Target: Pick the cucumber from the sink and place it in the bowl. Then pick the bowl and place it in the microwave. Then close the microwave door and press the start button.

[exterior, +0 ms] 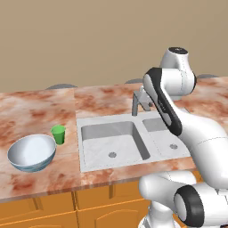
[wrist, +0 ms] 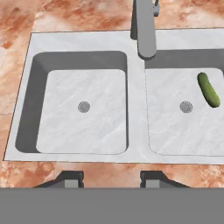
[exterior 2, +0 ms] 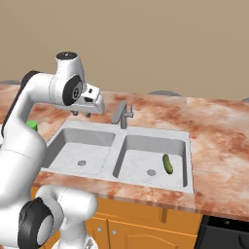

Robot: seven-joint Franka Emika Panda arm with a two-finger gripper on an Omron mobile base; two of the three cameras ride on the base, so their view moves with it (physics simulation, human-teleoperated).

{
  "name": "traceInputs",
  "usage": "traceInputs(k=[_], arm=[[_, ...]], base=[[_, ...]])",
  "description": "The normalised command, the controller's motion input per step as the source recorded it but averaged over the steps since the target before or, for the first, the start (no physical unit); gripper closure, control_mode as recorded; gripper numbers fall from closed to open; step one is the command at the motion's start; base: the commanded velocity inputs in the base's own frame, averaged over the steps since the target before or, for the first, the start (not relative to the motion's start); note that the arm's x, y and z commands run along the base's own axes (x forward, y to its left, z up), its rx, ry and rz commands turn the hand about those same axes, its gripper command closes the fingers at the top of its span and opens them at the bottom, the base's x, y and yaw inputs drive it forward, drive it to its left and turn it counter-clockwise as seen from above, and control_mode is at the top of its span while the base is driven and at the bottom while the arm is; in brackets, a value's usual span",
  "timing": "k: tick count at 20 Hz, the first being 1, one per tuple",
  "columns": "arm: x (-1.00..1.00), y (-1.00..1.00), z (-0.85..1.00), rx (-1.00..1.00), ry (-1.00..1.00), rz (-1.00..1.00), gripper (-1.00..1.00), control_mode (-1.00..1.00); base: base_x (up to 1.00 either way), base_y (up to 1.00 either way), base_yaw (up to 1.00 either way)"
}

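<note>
Your gripper point(exterior 2: 81, 114) hangs above the sink point(exterior 2: 68, 127), over the front of its left basin point(exterior 2: 80, 151) and a little left of the grey faucet point(exterior 2: 122, 115). In the hand view its two dark fingertips point(wrist: 70, 178) stand apart at the bottom of the picture with nothing between them, so the gripper is parted and holds nothing. The cucumber point(exterior 2: 168, 164) you are after lies on the floor of the right basin point(exterior 2: 141, 160), toward that basin's right side and just beside its round drain point(exterior 2: 151, 172); in the hand view you see it as a short dark-green oblong lying at a slant, up and to the right of the drain, well apart from the fingertips. The left basin below your gripper has only its own drain point(wrist: 84, 106) in the middle. The faucet rises from the rear rim of the sink between the two basins, and its spout reaches forward over the divider. In the left base view the bowl point(exterior: 32, 152) sits upright on the reddish marbled surface point(exterior: 40, 107) to the left of the sink, near the front edge, its white inside showing. A small bright-green cup point(exterior: 58, 134) stands just behind and to the right of the bowl, between it and the sink's left rim, close to the bowl, though you cannot tell whether they touch.
</note>
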Motion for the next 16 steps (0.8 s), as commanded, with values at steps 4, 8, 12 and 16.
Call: traceInputs(k=[4,8,12,16], arm=[[0.03,-0.09,-0.08,0.03,0.02,0.00,-1.00,-1.00],[-0.09,-0.45,-0.21,0.04,0.02,0.02,-1.00,-1.00],[-0.05,-1.00,-0.44,0.03,0.04,0.02,-1.00,-1.00],[0.10,-1.00,-0.73,-0.01,0.11,0.08,-1.00,-1.00]], base=[[0.00,0.00,0.00],[0.00,0.00,0.00],[0.00,0.00,0.00],[0.00,0.00,0.00]])
